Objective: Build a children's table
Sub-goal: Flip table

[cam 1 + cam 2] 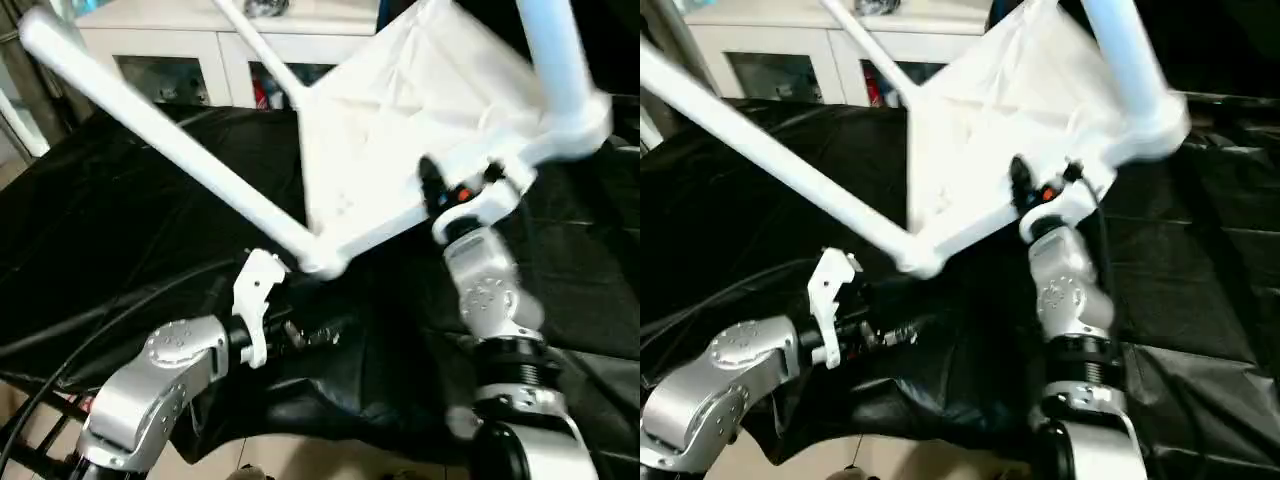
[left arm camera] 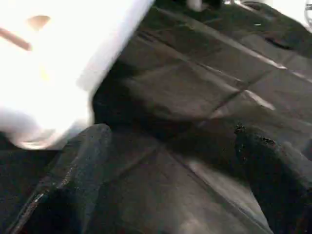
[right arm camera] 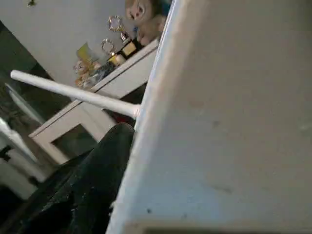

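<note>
Right gripper (image 1: 455, 195) clamps the smooth white plastic rectangular tabletop (image 1: 400, 150), tilted up on edge.
Long white tubular leg (image 1: 170, 135) slants away above the left gripper (image 2: 165, 161), whose textured black fingers gape, empty.

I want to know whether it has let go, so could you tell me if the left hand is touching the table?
Apart. In the left eye view the left hand sits below the tabletop corner with dark cloth between; the left wrist view shows its open fingers holding nothing.
</note>
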Controlling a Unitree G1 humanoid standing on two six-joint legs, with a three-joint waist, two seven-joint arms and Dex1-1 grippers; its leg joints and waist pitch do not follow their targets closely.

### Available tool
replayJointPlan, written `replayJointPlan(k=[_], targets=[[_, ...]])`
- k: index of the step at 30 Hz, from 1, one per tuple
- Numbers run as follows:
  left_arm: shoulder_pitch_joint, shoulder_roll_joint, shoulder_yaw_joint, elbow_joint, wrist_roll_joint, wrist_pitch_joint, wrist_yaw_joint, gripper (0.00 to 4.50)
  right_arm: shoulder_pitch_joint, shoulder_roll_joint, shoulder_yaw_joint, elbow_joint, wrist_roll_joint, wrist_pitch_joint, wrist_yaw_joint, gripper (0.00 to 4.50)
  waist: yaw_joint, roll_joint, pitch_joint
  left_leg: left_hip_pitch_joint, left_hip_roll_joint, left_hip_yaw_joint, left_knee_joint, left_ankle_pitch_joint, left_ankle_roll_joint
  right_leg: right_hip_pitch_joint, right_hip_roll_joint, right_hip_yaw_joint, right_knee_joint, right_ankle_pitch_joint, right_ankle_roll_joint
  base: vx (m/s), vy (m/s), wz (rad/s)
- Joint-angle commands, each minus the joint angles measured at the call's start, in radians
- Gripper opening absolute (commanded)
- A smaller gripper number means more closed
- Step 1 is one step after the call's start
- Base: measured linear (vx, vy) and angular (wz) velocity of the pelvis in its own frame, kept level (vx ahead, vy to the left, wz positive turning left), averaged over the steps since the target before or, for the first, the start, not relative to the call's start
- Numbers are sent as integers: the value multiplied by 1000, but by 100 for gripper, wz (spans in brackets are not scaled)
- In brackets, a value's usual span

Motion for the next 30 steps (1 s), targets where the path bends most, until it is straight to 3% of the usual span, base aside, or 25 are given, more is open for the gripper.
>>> replayJointPlan(k=[1, 5, 9, 11, 15, 19, 20, 22, 26, 30], targets=[[-23, 10, 0, -11, 31, -26, 16, 450, 22, -51, 49, -37, -133, -9, -8, 218, -8, -9, -71, 0, -32, 29, -62, -143, -24, 60, -20, 12, -71, -258, -93, 0, 0, 0], [-79, 16, -21, 5, 151, -59, 117, 450, 35, -92, 94, -93, -199, 28, -35, 218, -12, -9, -70, -2, -35, 28, -62, -160, -28, 61, -19, 11, -75, -300, -67, 0, 0, 0], [-108, -2, -8, 4, 146, -82, 116, 450, 39, -114, 113, -122, -217, 47, -47, 218, -10, -9, -71, -3, -36, 28, -61, -155, -33, 59, -19, 11, -78, -315, -60, 0, 0, 0], [-110, -19, 1, -16, 146, -147, 106, 450, 38, -134, 135, -152, -230, 76, -63, 218, -11, -13, -72, -6, -37, 28, -60, -158, -32, 59, -20, 11, -80, -327, -56, 0, 0, 0], [-128, 3, -15, -40, 112, -125, 42, 450, 33, -156, 164, -188, -254, 131, -92, 218, -10, -17, -74, -2, -37, 29, -60, -160, -31, 56, -18, 12, -79, -330, -47, 0, 0, 0], [-148, -23, -11, -25, 169, -205, 103, 450, 25, -162, 177, -201, -264, 173, -108, 218, -11, -14, -74, -3, -35, 28, -60, -166, -33, 54, -17, 11, -78, -316, -50, 0, 0, 0], [-167, -18, -9, -29, 145, -134, 96, 450, 22, -163, 180, -204, -265, 187, -112, 218, -12, -19, -76, -3, -34, 29, -60, -164, -34, 57, -17, 11, -76, -299, -50, 0, 0, 0], [-190, -13, -4, -30, 122, -93, 78, 450, 20, -164, 186, -206, -269, 198, -116, 218, -9, -15, -79, 1, -34, 27, -59, -144, -41, 56, -15, 12, -68, -244, -63, 0, 0, 0], [-215, -8, 3, -16, 137, -154, 61, 450, 25, -168, 197, -217, -280, 221, -122, 218, -9, -19, -83, -2, -35, 27, -58, -121, -40, 63, -16, 13, -61, -162, -84, 0, 0, 0], [-241, 53, -23, 2, 217, -209, 33, 450, 32, -195, 239, -242, -317, 265, -127, 218, -8, -20, -81, 0, -36, 27, -58, -130, -40, 64, -16, 14, -64, -183, -75, 0, 0, 0]])
